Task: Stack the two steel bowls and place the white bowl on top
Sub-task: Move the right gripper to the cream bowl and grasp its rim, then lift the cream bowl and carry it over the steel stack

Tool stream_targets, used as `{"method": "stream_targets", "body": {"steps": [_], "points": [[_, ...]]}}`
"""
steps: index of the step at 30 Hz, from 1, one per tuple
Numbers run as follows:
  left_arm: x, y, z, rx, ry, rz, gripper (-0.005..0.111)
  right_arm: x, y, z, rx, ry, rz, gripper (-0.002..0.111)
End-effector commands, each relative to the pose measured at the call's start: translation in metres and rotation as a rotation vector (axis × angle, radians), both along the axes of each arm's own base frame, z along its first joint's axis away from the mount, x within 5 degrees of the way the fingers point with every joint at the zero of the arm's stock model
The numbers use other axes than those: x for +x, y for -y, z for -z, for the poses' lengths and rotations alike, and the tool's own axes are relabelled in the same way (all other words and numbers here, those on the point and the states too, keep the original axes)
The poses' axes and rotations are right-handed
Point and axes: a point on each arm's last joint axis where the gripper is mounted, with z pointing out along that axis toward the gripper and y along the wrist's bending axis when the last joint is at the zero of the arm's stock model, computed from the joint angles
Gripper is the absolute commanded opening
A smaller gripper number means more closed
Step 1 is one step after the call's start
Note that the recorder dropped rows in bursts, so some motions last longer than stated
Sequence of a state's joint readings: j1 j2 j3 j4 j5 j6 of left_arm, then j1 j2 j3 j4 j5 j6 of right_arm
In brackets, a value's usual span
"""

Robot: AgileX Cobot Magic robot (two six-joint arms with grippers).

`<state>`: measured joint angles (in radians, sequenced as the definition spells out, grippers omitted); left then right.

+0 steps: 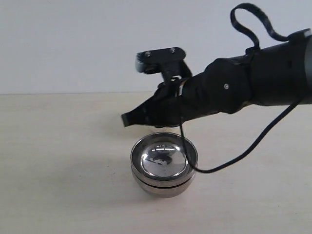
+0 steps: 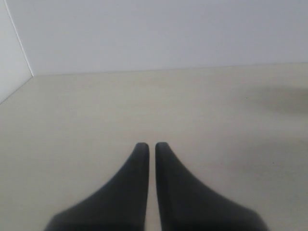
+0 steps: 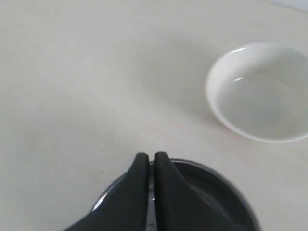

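Two steel bowls [image 1: 164, 163] nested, one white bowl [image 3: 262, 91] apart, left gripper [image 2: 149, 145] and right gripper [image 3: 150, 156] pressed together

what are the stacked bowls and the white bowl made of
Stacked bowls: polished metal, likely stainless steel; mirror finish reflects the surroundings. White bowl: glossy cream-white, probably glazed ceramic, though plastic can't be ruled out; soft highlights along its rim.

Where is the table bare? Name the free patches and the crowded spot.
Free: the table left of the stacked steel bowls and in front of them; also ahead of the left gripper. Crowded: over the stack, where the right gripper hangs, and around the white bowl.
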<state>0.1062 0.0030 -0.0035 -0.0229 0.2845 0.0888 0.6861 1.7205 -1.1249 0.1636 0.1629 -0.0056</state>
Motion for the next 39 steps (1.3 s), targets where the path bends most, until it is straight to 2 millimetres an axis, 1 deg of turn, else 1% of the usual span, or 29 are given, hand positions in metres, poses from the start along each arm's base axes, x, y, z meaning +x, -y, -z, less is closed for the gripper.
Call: {"method": "stream_targets", "body": {"steps": [1,2,3,5,6,8,12,15,18,22,27,31,37,39], "points": [[0.000,0.000,0.001,-0.014,0.001,-0.002,0.004,0.027,0.037,-0.006,0.034,0.003,0.143,0.010],[0.000,0.000,0.001,-0.014,0.001,-0.002,0.004,0.031,0.043,-0.006,0.034,0.003,0.161,0.016],[0.000,0.000,0.001,-0.014,0.001,-0.002,0.004,0.036,0.052,-0.006,0.039,-0.001,0.193,0.027],[0.000,0.000,0.001,-0.014,0.001,-0.002,0.004,0.042,0.062,-0.006,0.045,0.002,0.227,0.045],[0.000,0.000,0.001,-0.014,0.001,-0.002,0.004,0.046,0.068,-0.006,0.049,0.007,0.247,0.058],[0.000,0.000,0.001,-0.014,0.001,-0.002,0.004,0.052,0.073,-0.003,0.053,0.017,0.270,0.069],[0.000,0.000,0.001,-0.014,0.001,-0.002,0.004,0.067,0.079,0.015,0.080,0.020,0.326,0.070],[0.000,0.000,0.001,-0.014,0.001,-0.002,0.004,0.079,0.078,0.030,0.086,0.013,0.350,0.070],[0.000,0.000,0.001,-0.014,0.001,-0.002,0.004,0.094,0.071,0.043,0.058,-0.035,0.342,0.070],[0.000,0.000,0.001,-0.014,0.001,-0.002,0.004,0.115,0.060,0.052,0.042,-0.080,0.338,0.070],[0.000,0.000,0.001,-0.014,0.001,-0.002,0.004,0.137,0.049,0.075,0.022,-0.144,0.343,0.070],[0.000,0.000,0.001,-0.014,0.001,-0.002,0.004,0.150,0.043,0.093,0.027,-0.178,0.354,0.070],[0.000,0.000,0.001,-0.014,0.001,-0.002,0.004,0.165,0.035,0.107,0.076,-0.207,0.383,0.070],[0.000,0.000,0.001,-0.014,0.001,-0.002,0.004,0.166,0.033,0.115,0.073,-0.224,0.384,0.067]]}}
